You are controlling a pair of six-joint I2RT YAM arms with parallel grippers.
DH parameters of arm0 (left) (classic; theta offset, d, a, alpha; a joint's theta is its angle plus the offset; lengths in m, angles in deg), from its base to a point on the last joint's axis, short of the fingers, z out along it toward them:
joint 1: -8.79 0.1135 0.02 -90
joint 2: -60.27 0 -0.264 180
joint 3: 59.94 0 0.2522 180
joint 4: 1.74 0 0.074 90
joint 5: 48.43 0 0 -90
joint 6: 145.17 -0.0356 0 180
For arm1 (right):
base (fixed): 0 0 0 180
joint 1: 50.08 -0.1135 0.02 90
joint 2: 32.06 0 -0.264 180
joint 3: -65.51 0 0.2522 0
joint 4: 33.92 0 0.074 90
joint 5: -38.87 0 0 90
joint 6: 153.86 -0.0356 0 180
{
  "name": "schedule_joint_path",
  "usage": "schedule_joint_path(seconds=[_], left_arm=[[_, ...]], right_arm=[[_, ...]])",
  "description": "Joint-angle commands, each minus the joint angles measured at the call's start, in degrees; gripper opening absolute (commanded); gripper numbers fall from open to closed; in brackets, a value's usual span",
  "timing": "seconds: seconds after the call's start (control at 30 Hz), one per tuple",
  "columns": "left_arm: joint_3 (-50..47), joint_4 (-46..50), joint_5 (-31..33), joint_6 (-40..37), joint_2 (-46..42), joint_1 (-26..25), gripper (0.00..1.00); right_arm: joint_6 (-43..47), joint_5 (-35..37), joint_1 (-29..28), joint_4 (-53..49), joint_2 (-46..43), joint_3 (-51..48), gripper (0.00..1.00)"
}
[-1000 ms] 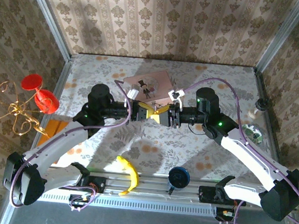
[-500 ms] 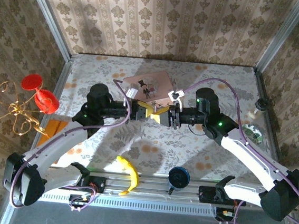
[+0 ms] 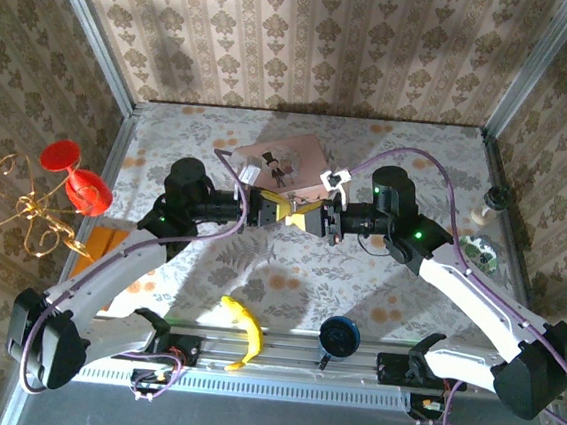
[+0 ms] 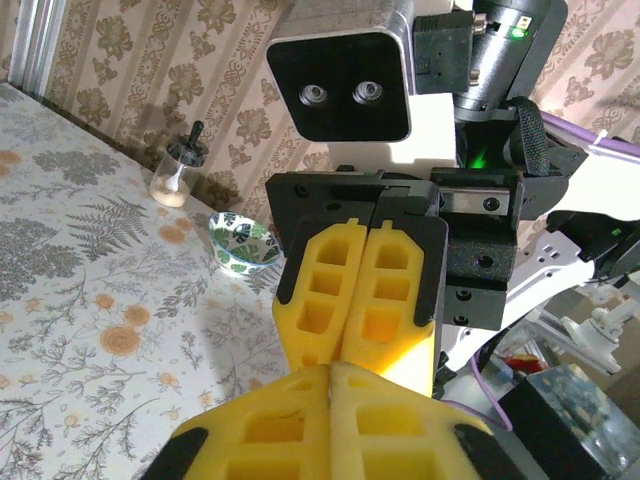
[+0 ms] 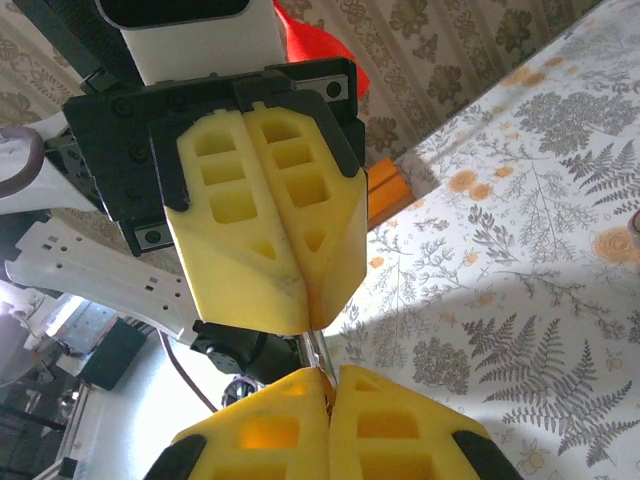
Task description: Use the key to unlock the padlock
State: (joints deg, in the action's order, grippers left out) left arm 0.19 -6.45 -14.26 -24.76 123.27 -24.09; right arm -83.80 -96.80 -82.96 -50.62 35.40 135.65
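Left gripper and right gripper tip to tip over mid tabletop, pink box toward far edge, banana at near edge

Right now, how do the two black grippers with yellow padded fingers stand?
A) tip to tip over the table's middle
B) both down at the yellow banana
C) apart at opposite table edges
A: from above, the left gripper and right gripper face each other, tips nearly meeting.

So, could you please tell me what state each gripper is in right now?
Left gripper: closed; whatever it pinches is hidden.
Right gripper: closed; a thin metal sliver shows just ahead of it.
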Motion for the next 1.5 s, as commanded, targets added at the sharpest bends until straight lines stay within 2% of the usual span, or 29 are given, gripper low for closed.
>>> schedule_joint_path(seconds=[0.0, 0.03, 0.07, 0.13, 0.2, 0.23, 0.37, 0.53, 0.63, 0.77, 0.9, 1.07, 1.17, 1.27, 1.47], left_arm=[[-0.5, -2.2, 2.0, 1.8, -0.1, 1.0, 0.38], [-0.6, -2.1, 3.2, 2.3, -0.3, 1.3, 0.56], [-0.8, -2.0, 4.3, 2.7, -0.6, 1.6, 0.66], [-1.1, -0.7, 7.9, 2.9, -1.6, 2.2, 0.83], [-0.9, 2.6, 12.9, 1.6, -3.0, 2.4, 0.97], [-0.6, 5.0, 16.2, 0.5, -3.8, 2.2, 1.00], [0.2, 14.2, 34.0, -1.7, -5.9, 1.0, 1.00], [0.0, 23.1, 58.1, 1.3, -4.5, -4.6, 1.00], [0.6, 27.2, 64.7, 5.5, -0.6, -7.6, 1.00], [0.1, 26.9, 68.2, 9.6, 5.3, -11.5, 1.00], [0.3, 23.9, 68.0, 14.1, 12.2, -13.4, 0.98], [2.2, 20.8, 65.9, 15.0, 20.5, -14.0, 0.95], [3.4, 17.9, 64.3, 14.6, 24.8, -14.7, 0.89], [6.0, 17.1, 64.1, 13.0, 29.5, -15.7, 0.87], [13.8, 22.8, 68.4, 13.5, 38.0, -16.5, 0.84]], right_arm=[[0.0, -0.2, 0.0, 0.5, -0.5, -0.8, 0.00], [0.1, 0.6, 0.1, -0.1, -0.6, -0.8, 0.00], [0.1, 1.6, 0.2, -0.7, -0.7, -0.9, 0.00], [0.1, 4.0, 0.5, -2.5, -0.8, -0.9, 0.00], [0.1, 6.8, 0.8, -4.7, -0.8, -0.9, 0.00], [0.0, 8.7, 1.0, -6.0, -0.8, -0.9, 0.00], [-1.3, 16.2, 1.7, -11.2, -0.4, -0.5, 0.00], [-6.4, 21.2, 4.5, -15.1, 0.3, -1.3, 0.00], [-10.0, 20.7, 7.2, -16.1, 1.2, -3.0, 0.00], [-12.9, 17.4, 9.8, -13.6, 1.4, -6.9, 0.00], [-13.5, 19.2, 10.6, -13.5, 1.1, -9.5, 0.00], [-14.1, 19.5, 12.0, -12.7, 0.5, -12.4, 0.00], [-14.2, 19.4, 12.8, -12.5, 0.5, -13.6, 0.00], [-14.4, 19.8, 13.2, -11.9, 0.7, -14.6, 0.00], [-14.5, 20.4, 13.7, -10.7, 1.6, -15.6, 0.00]])
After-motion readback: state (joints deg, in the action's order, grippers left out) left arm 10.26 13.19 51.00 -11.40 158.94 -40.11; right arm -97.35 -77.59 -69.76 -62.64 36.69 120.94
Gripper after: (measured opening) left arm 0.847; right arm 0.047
